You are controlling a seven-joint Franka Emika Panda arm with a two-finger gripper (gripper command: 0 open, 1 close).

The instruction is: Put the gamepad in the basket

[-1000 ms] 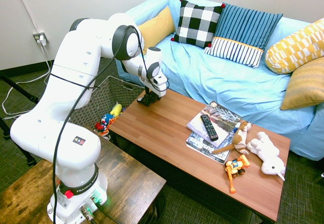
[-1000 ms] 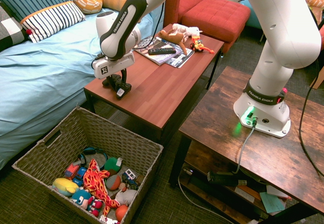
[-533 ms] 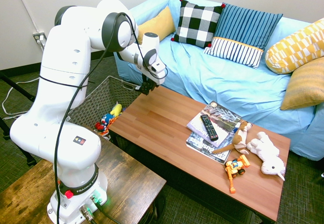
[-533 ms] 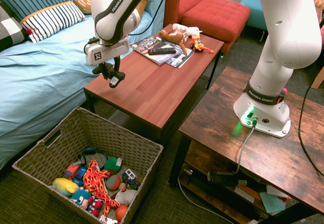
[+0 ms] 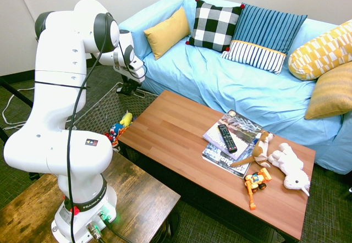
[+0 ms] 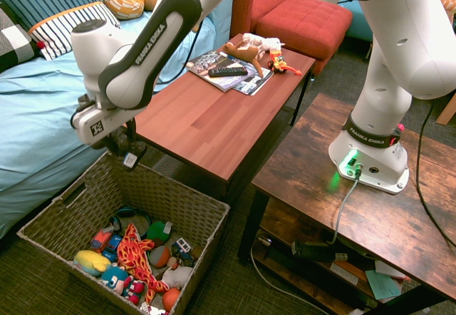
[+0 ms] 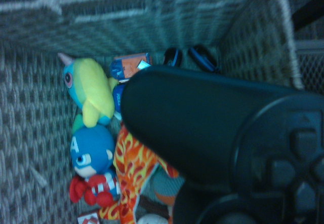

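Change: the arm has swung off the bench (image 5: 181, 138) since the earlier frame; the tool (image 6: 127, 151) was over the bench corner, now it hangs above the basket (image 6: 78, 194) edge nearest the sofa (image 5: 236, 83).
Tool: fingers part open, clamped on the gamepad (image 6: 129, 155); a small pale patch shows at the low tip of it in the second ext. view.
Gamepad: in the air, held by the tool, just over the basket rim, not touching the basket. In the wrist view the gamepad (image 7: 223, 143) fills the lower part, dark, one rounded handle and a round button pad visible.
Basket: woven, on the floor off the near end of the bench, open at top. In the first ext. view the basket (image 5: 104, 108) is partly hidden behind the arm.
In basket: many toys, i.e. a yellow-blue plush (image 7: 91, 89), a blue-headed figure (image 7: 91, 155), an orange flame-pattern toy (image 6: 135, 254), toy cars; others too small to tell.
Bench: wooden top, the near half bare. At the far end lie magazines (image 5: 231, 136) w/ a remote (image 5: 226, 137) on top, a brown plush (image 5: 258, 147), a white plush (image 5: 290, 169) and an orange toy vehicle (image 5: 256, 183).
Sofa: light blue cover, w/ a checked cushion (image 5: 215, 24), a striped cushion (image 5: 264, 37) and yellow cushions (image 5: 168, 31).
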